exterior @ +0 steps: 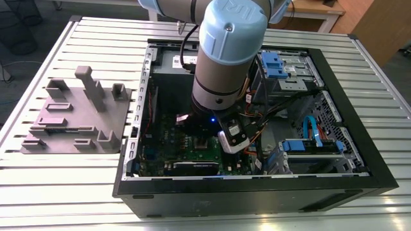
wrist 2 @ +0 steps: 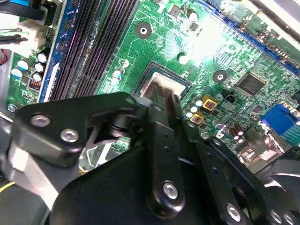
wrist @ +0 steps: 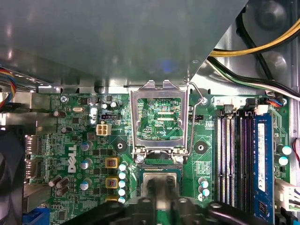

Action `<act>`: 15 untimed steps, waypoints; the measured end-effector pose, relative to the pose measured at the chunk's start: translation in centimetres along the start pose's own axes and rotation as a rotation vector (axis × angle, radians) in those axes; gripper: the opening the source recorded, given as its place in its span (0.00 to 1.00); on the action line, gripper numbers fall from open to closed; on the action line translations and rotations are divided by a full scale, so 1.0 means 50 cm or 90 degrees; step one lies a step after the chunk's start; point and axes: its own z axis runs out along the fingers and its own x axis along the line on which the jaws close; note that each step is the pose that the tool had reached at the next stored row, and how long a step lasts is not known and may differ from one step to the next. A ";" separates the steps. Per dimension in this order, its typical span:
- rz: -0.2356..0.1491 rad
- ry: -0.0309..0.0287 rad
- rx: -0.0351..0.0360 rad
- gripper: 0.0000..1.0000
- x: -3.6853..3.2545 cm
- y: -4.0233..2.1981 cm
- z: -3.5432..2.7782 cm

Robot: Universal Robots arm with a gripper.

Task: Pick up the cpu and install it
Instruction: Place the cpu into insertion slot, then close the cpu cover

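The cpu (wrist: 160,180), a small square chip with a shiny silver top, lies level in the open socket on the green motherboard (wrist: 93,154). In the second wrist view the cpu (wrist 2: 165,85) shows inside the socket's dark frame. My gripper (wrist: 161,205) is straight above it, with black fingers (wrist 2: 161,122) reaching down to the chip's edges and closing on it. In the exterior view the gripper (exterior: 203,140) is deep inside the computer case under the arm's wrist. The socket's metal load plate (wrist: 159,117) is flipped up, away from the chip.
The black computer case (exterior: 257,192) lies on its side on a slatted metal table. A grey plastic fixture (exterior: 77,115) with upright blocks is at the exterior view's left. Memory slots (wrist: 234,159), cables (wrist: 253,49) and blue drive brackets (exterior: 273,65) crowd the space around the socket.
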 end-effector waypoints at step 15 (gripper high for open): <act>0.000 0.0001 0.0002 0.11 0.000 0.000 -0.003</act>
